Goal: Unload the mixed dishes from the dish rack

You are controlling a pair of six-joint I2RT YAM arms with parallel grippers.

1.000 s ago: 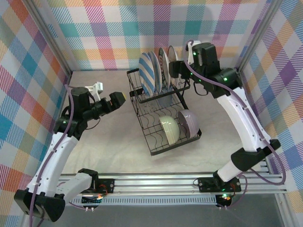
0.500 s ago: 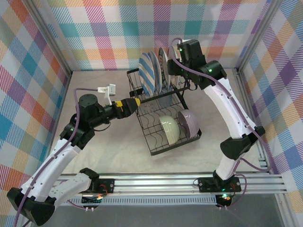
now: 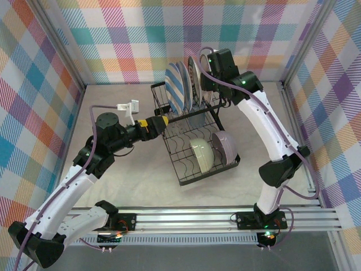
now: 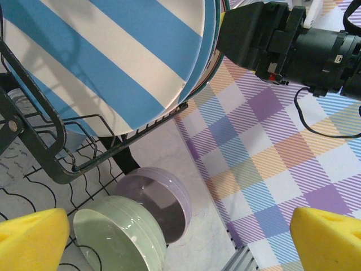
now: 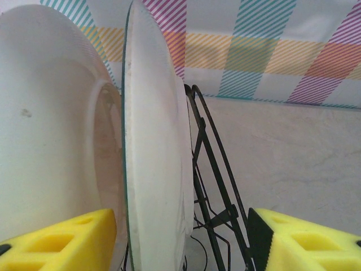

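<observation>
Left jaws are spread wide, yellow pads [image 4: 31, 240] out at the corners of the wrist view, hovering just beside the dish rack [image 3: 194, 144] and looking at the big blue-and-white striped plate [image 4: 113, 51] standing upright in its far section. Right jaws stand part open at the back of that row, straddling the rim of the end plate [image 5: 158, 147], with a rack wire [image 5: 211, 169] between the plate and one pad. Nearer us, the pale green bowl [image 3: 201, 153] and lavender bowl [image 3: 225, 145] sit on edge side by side in the rack, which rests on the worktop [image 3: 124, 169].
</observation>
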